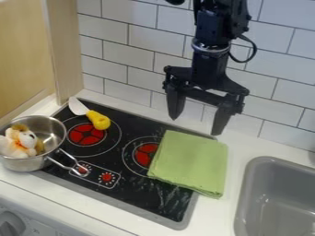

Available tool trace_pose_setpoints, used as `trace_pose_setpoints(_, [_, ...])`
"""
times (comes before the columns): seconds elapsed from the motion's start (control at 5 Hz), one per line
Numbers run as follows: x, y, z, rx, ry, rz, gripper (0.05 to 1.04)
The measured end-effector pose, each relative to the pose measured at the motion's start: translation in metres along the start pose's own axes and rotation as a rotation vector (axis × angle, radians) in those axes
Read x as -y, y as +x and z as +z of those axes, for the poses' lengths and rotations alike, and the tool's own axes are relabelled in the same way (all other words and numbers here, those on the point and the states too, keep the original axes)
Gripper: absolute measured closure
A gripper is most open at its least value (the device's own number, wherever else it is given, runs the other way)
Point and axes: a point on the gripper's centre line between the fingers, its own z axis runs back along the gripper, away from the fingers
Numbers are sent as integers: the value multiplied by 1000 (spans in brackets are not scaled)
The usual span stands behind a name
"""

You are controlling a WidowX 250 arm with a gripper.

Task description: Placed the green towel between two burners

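Gripper spread; green towel below it; towel partly over a burner

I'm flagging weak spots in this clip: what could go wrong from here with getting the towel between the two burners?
The green towel overlaps the right burner and the counter, so leaving it there would probably miss the task. Dragging it left might sweep into the yellow-handled tool beside the left burner. The gripper has its fingers apart near the towel's back edge, and might pinch only a corner.
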Motion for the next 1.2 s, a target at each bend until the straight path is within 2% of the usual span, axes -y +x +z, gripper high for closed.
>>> trace_pose_setpoints(0.2, [-2,-12,-14,-56,10,1,85])
trace_pose_setpoints(0.4, [-6,-10,-19,-34,1,20,85])
trace_pose_setpoints(0.6, [-6,-11,-28,-60,4,-1,85])
trace_pose_setpoints(0.8, [-10,-10,-35,-64,27,4,85])
trace_pose_setpoints(1.2, [-14,-4,-53,-78,17,34,85])
